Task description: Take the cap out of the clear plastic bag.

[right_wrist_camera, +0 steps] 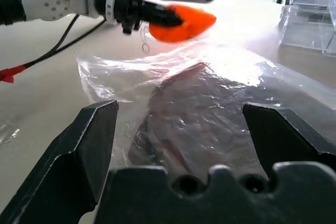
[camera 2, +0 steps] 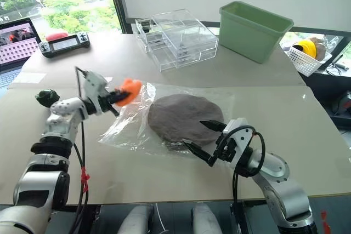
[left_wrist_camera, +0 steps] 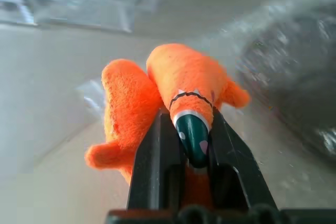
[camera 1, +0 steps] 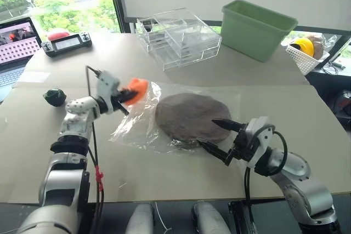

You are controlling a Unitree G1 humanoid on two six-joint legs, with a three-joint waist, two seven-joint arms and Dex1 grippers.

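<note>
The round flat brown fabric cap (camera 1: 187, 117) is seen inside the crinkly clear plastic bag (camera 1: 140, 130) on the counter (camera 1: 274, 91); removal is not yet done. The small orange plush toy (camera 1: 137, 89) is clamped in the left gripper (camera 1: 124, 97) jaws, lifted beside the bag. The right gripper (camera 1: 218, 138) jaws are spread wide at the cap's near edge, nothing gripped.

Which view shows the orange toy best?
The left wrist view: the toy is close up, clamped in the left end effector. Both eye views show it small, above the bag; the right wrist view shows it side-on beyond the cap.
</note>
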